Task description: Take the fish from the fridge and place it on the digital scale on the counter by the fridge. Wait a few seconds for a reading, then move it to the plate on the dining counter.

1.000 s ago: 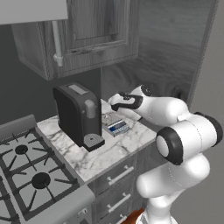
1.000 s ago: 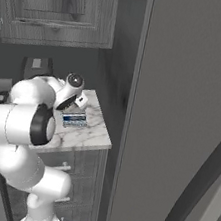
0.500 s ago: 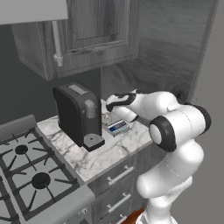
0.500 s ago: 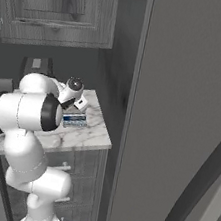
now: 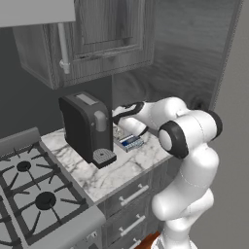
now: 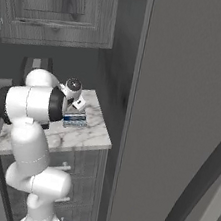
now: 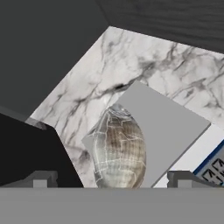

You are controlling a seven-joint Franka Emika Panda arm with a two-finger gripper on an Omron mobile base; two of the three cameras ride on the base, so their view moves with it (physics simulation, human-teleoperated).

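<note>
The fish (image 7: 119, 151), silvery grey, lies on the flat grey digital scale (image 7: 170, 127), close under the hand. My gripper (image 7: 111, 179) hangs just above the fish, open, its fingertips (image 7: 40, 179) standing wide to either side without touching it. The scale (image 5: 130, 142) rests on the marble counter (image 5: 121, 170) between the coffee machine and the fridge (image 6: 186, 94). From the right, the scale's blue-and-white strip (image 6: 74, 120) shows below the hand (image 6: 74, 99). The plate and the dining counter are out of view.
A tall black coffee machine (image 5: 87, 126) stands close to the left of the scale. A gas stove (image 5: 29, 189) adjoins the counter on the left. Grey wall cabinets (image 5: 107, 39) hang overhead. A dark slanted edge of the fridge door (image 6: 195, 197) crosses the lower right.
The arm's elbow has swung up and round, and the hand has shifted a little left over the scale. The jaws stay open and the fish lies still.
</note>
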